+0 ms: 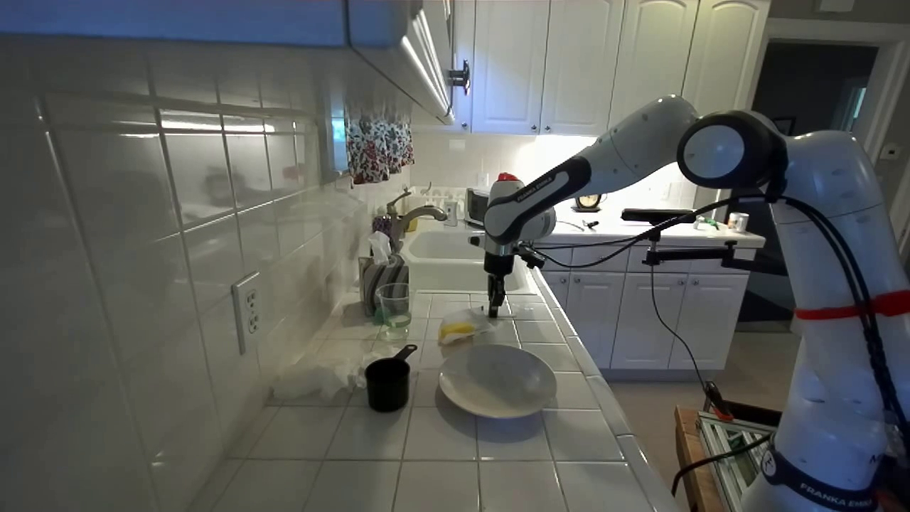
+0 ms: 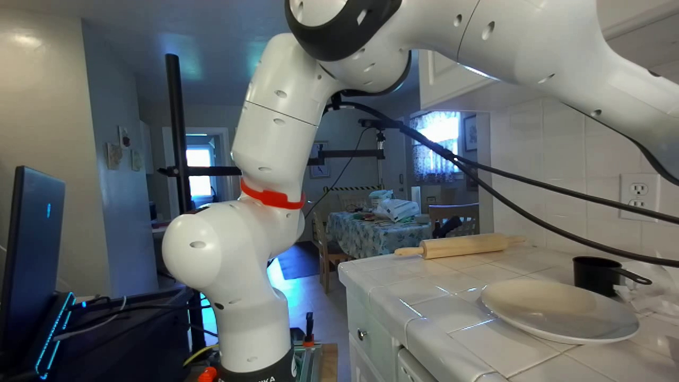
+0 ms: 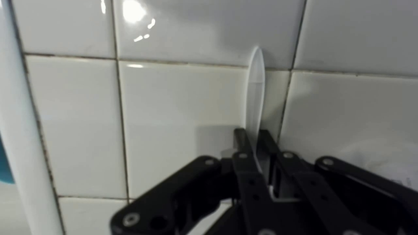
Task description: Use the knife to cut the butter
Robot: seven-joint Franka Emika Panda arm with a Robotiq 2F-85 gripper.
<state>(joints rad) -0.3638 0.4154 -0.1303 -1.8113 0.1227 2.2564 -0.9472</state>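
Black and slender, the gripper (image 3: 252,133) sits in the lower half of the wrist view, right of centre, pinched tight on a white knife (image 3: 256,94) whose rounded end points to the top of the frame. I cannot tell whether that end is blade or handle, or whether it touches the counter (image 3: 183,98). In an exterior view the gripper points down near the middle of the frame, close over the counter; the butter (image 1: 456,330), a small yellow block, lies just to its lower left, on or beside what looks like thin wrapping (image 1: 469,316). Below the butter in the frame is the white plate (image 1: 498,380).

Taking up the knife seems to be the step in hand; cutting, as far as I can judge, has not begun. Next the knife needs lifting clear, carrying toward the lower left of that view, and turning edge down across the block before pressing; so thin a thing may twist in the grip.
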